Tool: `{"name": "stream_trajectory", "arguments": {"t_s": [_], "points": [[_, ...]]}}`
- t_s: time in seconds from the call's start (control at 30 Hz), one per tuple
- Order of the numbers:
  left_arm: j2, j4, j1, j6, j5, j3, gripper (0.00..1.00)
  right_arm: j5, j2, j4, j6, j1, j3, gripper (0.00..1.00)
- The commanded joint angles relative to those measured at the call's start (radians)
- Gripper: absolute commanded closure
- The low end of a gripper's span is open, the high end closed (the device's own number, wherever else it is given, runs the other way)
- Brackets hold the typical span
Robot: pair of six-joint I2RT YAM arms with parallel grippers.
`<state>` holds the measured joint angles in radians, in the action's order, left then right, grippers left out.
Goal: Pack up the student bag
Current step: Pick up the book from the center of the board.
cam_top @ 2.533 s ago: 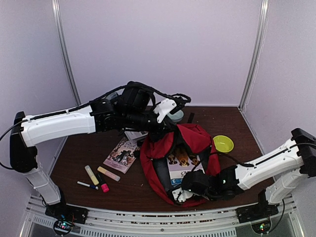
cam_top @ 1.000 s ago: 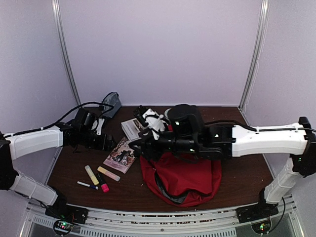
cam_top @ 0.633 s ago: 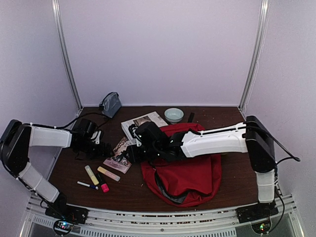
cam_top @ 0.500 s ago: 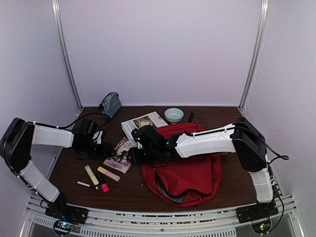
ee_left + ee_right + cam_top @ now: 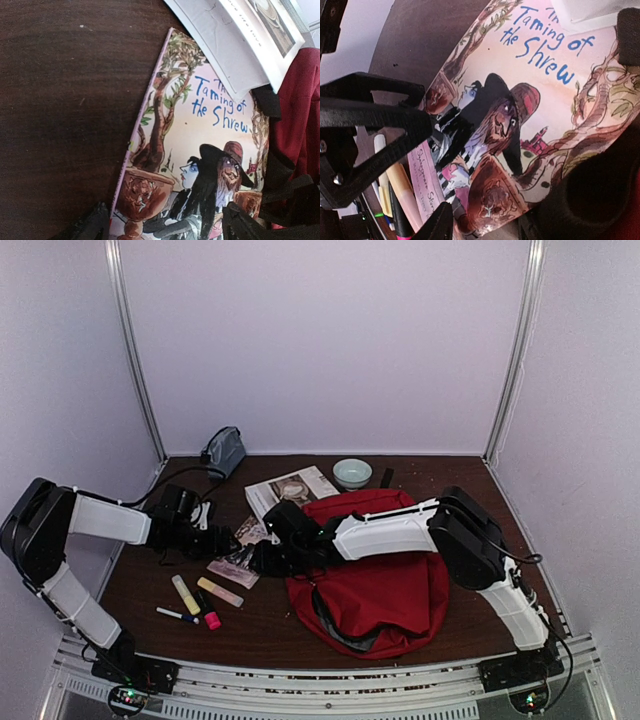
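The student bag [image 5: 375, 585], a big red backpack, lies at the middle of the table. Left of it lies a paperback, "The Taming of the Shrew" [image 5: 236, 564] [image 5: 200, 130] [image 5: 530, 100]. My left gripper [image 5: 220, 538] [image 5: 167, 231] is open, low over the book's left side, one finger off the cover's left edge, the other over the cover. My right gripper [image 5: 260, 558] [image 5: 490, 227] reaches across the bag's left edge and stands open around the book's near corner. One right fingertip [image 5: 437, 225] stands clear of the cover. The left gripper's black finger [image 5: 375, 120] shows over the book.
A white magazine [image 5: 290, 487] [image 5: 240, 35] overlaps the book's far end. Highlighters and pens [image 5: 195, 600] [image 5: 400, 195] lie near the front left. A grey-blue pouch [image 5: 225, 450] and a pale bowl [image 5: 352, 472] stand at the back. A black bag strap [image 5: 287, 192] lies beside the book.
The right arm has swung down from above the bag to the book's near corner, its jaws widening a little. The left gripper has shifted left over the book.
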<state>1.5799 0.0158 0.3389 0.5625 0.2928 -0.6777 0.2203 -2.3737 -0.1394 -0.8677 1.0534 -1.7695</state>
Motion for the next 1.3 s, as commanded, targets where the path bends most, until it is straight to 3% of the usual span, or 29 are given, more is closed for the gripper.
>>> {"name": "stream_trajectory", "arguments": {"t_s": [0.0, 0.17, 0.27, 0.47, 0.7, 0.9, 1.03, 1.13, 1.27], "points": [[0.007, -0.055, -0.002, 0.064, 0.085, 0.057, 0.21, 0.062, -0.077, 0.008, -0.054, -0.014, -0.065, 0.54], [-0.056, -0.186, -0.002, 0.154, 0.116, 0.119, 0.28, 0.147, -0.075, 0.108, -0.088, -0.013, -0.095, 0.53], [-0.086, -0.198, 0.005, 0.169, 0.118, 0.131, 0.32, 0.193, -0.077, 0.181, -0.124, -0.014, -0.115, 0.53], [-0.128, -0.156, 0.01, 0.158, 0.101, 0.127, 0.34, 0.217, -0.106, 0.171, -0.133, -0.015, -0.18, 0.55], [-0.197, -0.147, 0.013, 0.159, 0.091, 0.151, 0.35, 0.242, -0.097, 0.203, -0.125, -0.017, -0.179, 0.99], [-0.34, -0.034, 0.015, 0.122, 0.061, 0.152, 0.3, 0.269, 0.023, 0.245, -0.093, -0.019, -0.052, 1.0], [-0.471, 0.082, 0.015, 0.072, 0.031, 0.124, 0.25, 0.268, 0.151, 0.249, 0.019, -0.021, 0.061, 1.0], [-0.588, 0.124, 0.015, 0.026, 0.055, 0.102, 0.22, 0.285, 0.24, 0.235, 0.122, -0.031, 0.121, 1.0], [-0.671, 0.2, 0.023, -0.048, 0.132, 0.044, 0.22, 0.406, 0.355, 0.345, 0.166, -0.061, 0.251, 1.0]]}}
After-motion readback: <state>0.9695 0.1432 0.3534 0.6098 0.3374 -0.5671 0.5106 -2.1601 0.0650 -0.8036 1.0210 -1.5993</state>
